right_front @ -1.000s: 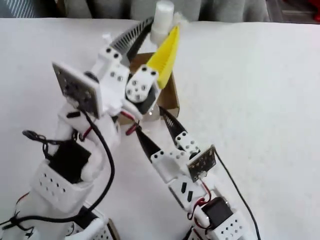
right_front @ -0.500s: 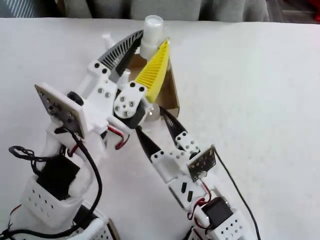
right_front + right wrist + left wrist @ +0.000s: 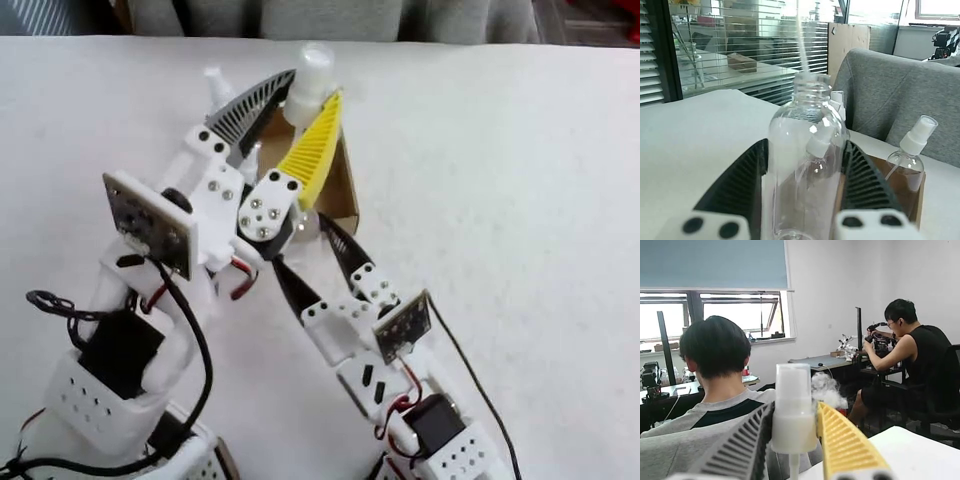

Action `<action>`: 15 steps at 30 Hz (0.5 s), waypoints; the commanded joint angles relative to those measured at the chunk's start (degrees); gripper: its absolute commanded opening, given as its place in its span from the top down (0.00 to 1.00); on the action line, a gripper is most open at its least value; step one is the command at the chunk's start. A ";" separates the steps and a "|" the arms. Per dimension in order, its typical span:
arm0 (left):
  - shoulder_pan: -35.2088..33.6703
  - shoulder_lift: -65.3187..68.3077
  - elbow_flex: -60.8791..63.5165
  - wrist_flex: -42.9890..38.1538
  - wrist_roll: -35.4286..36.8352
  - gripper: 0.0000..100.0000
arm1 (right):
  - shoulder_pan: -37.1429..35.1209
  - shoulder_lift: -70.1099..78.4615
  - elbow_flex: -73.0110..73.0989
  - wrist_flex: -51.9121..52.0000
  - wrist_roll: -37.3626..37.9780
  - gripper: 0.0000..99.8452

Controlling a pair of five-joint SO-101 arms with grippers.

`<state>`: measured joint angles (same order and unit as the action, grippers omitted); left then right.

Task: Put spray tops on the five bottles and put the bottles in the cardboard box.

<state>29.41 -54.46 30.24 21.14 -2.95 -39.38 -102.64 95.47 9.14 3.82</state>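
While the left gripper [image 3: 795, 409] is clamped on a white spray top [image 3: 792, 390], with a grey finger on one side and a yellow one on the other, the top's thin tube [image 3: 801, 40] drops to the open neck of a clear bottle [image 3: 805, 190]. The right gripper [image 3: 805, 146] pinches that bottle upright between black fingers. Just beyond stands the cardboard box [image 3: 343, 190] with a capped bottle [image 3: 907, 160] inside it, all on the white table [image 3: 500, 150].

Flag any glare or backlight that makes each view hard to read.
High view: the white spray top barely stands out from the bright table. Left wrist view: bright windows backlight the room. Right wrist view: highlights streak the clear bottle in the right claw.
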 commanded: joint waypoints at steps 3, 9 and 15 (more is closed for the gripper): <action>-2.59 -0.66 -0.35 -6.77 -0.35 0.98 | 0.13 -0.48 1.32 0.13 0.62 0.97; -2.15 -1.10 3.60 -6.59 -0.35 0.98 | 0.13 -0.48 1.32 0.13 0.62 0.97; -2.15 -1.10 8.26 -6.68 5.10 0.98 | 0.13 -0.48 1.32 0.13 0.62 0.97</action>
<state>27.65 -54.46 37.89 16.48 -2.59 -39.38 -102.64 95.47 9.14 3.82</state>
